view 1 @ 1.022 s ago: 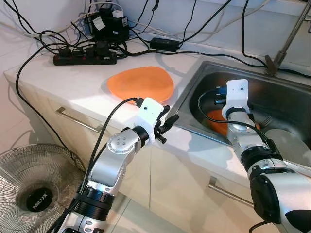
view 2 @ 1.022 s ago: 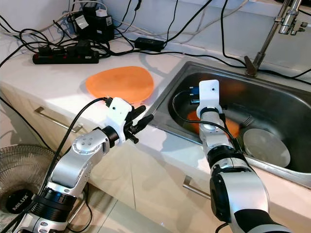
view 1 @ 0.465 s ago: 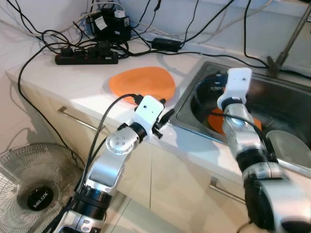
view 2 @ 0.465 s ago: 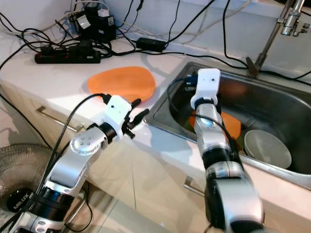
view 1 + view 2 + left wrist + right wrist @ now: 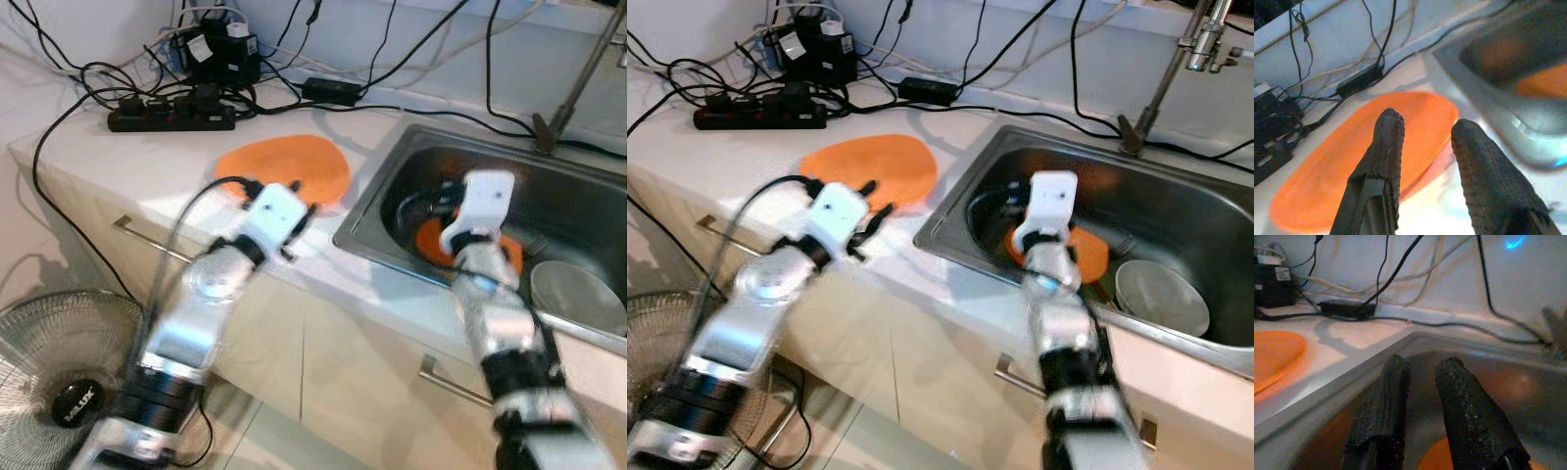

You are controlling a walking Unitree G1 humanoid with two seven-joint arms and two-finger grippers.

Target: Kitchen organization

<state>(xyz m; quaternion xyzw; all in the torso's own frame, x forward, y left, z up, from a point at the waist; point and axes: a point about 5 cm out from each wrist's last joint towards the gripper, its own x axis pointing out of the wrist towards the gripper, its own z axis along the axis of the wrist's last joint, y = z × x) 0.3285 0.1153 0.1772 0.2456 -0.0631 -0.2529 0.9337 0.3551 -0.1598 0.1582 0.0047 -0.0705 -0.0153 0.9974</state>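
An orange plate point(image 5: 284, 168) lies flat on the white counter, left of the steel sink point(image 5: 377, 211). My left gripper point(image 5: 872, 209) hovers at the plate's near edge; the left wrist view shows it point(image 5: 1425, 132) open and empty, pointing over the plate point(image 5: 1347, 166). A second orange plate point(image 5: 1087, 253) lies in the sink beside a white bowl point(image 5: 1161, 294). My right gripper point(image 5: 1422, 372) reaches into the sink above that plate. It is open by a narrow gap and holds nothing. Both arms are blurred.
A black power strip point(image 5: 171, 116) with plugs and tangled cables sits at the back of the counter. The faucet point(image 5: 1176, 69) rises behind the sink. Drawer handles point(image 5: 147, 245) run along the cabinet front. A floor fan point(image 5: 69, 387) stands at lower left.
My left gripper has swung left along the counter edge, closer to the orange plate. My right wrist has shifted slightly right and higher over the sink.
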